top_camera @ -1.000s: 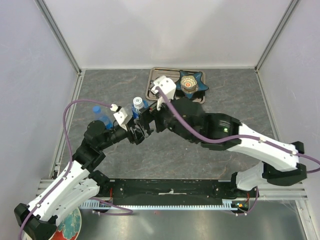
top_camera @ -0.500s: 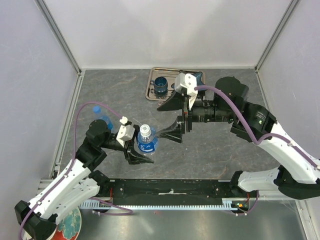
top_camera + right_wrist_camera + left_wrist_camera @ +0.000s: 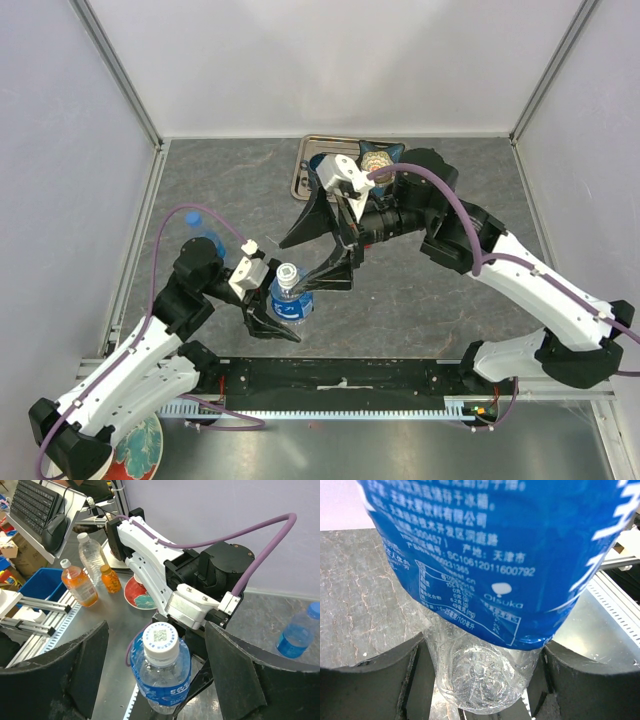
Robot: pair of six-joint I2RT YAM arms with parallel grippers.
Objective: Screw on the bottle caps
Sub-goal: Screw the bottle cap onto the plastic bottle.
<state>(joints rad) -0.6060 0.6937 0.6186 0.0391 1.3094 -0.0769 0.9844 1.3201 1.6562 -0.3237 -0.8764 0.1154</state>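
Note:
A clear bottle (image 3: 291, 303) with a blue label stands upright between the fingers of my left gripper (image 3: 480, 680), which is shut on its lower body. A white cap (image 3: 160, 638) sits on its neck. My right gripper (image 3: 156, 630) is open, with one finger on each side of the cap and a wide gap to both. From above, the right gripper (image 3: 292, 268) reaches in from the back right. A second bottle (image 3: 207, 238) with a blue cap (image 3: 193, 218) stands at the left, also visible as the blue-capped bottle (image 3: 295, 636) in the right wrist view.
A metal tray (image 3: 300, 185) lies at the back centre, with a dark blue cup (image 3: 316, 160) and a star-shaped dish (image 3: 380, 158) partly behind my right arm. Grey walls close off three sides. A patterned plate (image 3: 135, 450) lies off the table's near left corner.
My left gripper has carried the bottle from the back centre toward the near edge. The right arm pulled back to the right, then swung in, so its fingers now flank the cap.

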